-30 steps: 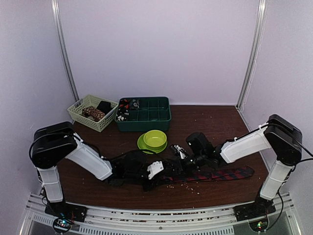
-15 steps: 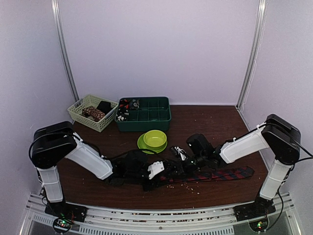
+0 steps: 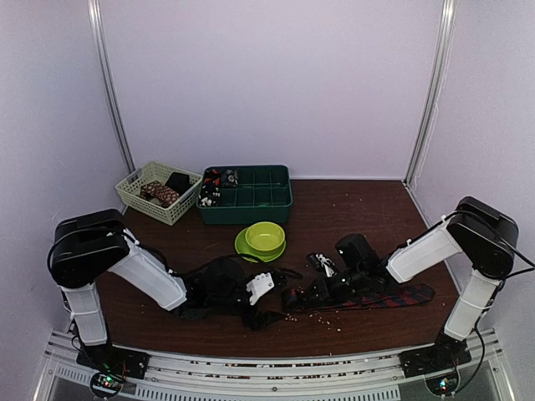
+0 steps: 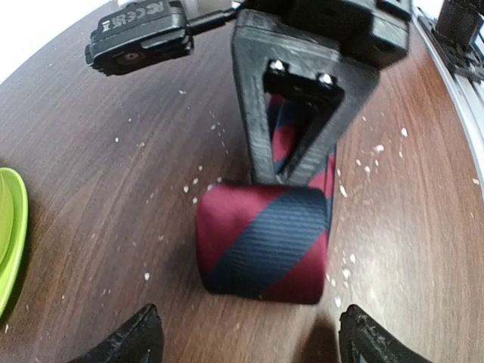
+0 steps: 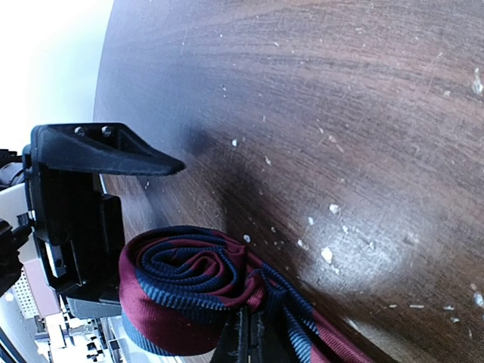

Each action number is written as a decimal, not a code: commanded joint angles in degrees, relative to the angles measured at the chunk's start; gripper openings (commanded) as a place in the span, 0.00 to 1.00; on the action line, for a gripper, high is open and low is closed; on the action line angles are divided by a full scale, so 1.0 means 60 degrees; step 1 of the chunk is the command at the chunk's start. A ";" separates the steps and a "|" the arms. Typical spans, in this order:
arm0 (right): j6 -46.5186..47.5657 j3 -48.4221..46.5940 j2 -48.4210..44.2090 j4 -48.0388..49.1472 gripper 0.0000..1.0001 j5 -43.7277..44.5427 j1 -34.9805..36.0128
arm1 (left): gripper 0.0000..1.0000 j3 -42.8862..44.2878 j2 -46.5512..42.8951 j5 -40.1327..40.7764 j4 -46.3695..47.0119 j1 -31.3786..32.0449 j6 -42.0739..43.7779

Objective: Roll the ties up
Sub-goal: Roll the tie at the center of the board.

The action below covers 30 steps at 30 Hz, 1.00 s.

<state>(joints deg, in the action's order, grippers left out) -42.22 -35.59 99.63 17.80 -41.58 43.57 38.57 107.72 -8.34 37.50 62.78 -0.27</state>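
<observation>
Standing by the rig, you can see the striped tie [image 4: 261,246] lying on the dark wooden worktop [image 4: 113,189] in front of the two arms. Its red-and-navy end is wound into a fat roll, and the rest trails flat toward the right arm's side.

The left pincer [image 4: 253,334] is spread wide. One fingertip sits on each side of the roll and neither touches it. Across from it, the right pincer [image 4: 266,168] is closed, its tips nipping the flat strip of the tie just behind the roll. From the right wrist view the coil's layers show end-on, with the strip running out from that pincer's shut tips.

Pale specks [image 4: 374,151] are scattered over the wood around the roll. A lime-green bowl [image 3: 265,236] sits on a matching plate [image 4: 6,242] a little farther back, apart from the tie.
</observation>
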 commanded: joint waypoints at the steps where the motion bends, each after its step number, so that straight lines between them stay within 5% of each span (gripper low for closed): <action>1: 0.0246 0.0497 0.0177 -0.0843 0.00 0.0575 -0.0051 | 0.82 0.0403 0.0689 -0.0028 0.1628 -0.0008 -0.0482; 9: 0.0323 0.0246 0.0508 -0.0760 0.00 0.0537 -0.0019 | 0.77 0.1092 0.1539 -0.0857 0.2642 -0.0014 -0.0742; 18: 0.0326 0.0150 0.0756 -0.0608 0.00 0.0515 0.0075 | 0.49 0.1602 0.2349 -0.1798 0.2743 -0.0004 -0.0754; 30: 0.0254 0.0004 0.0436 -0.0535 0.00 0.0278 0.0146 | 0.32 0.2342 0.2431 -0.1564 -0.0144 0.0034 0.0102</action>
<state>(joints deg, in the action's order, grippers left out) -41.25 -36.18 101.25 19.57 -42.70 43.57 50.13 121.58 -18.02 46.52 62.24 -3.38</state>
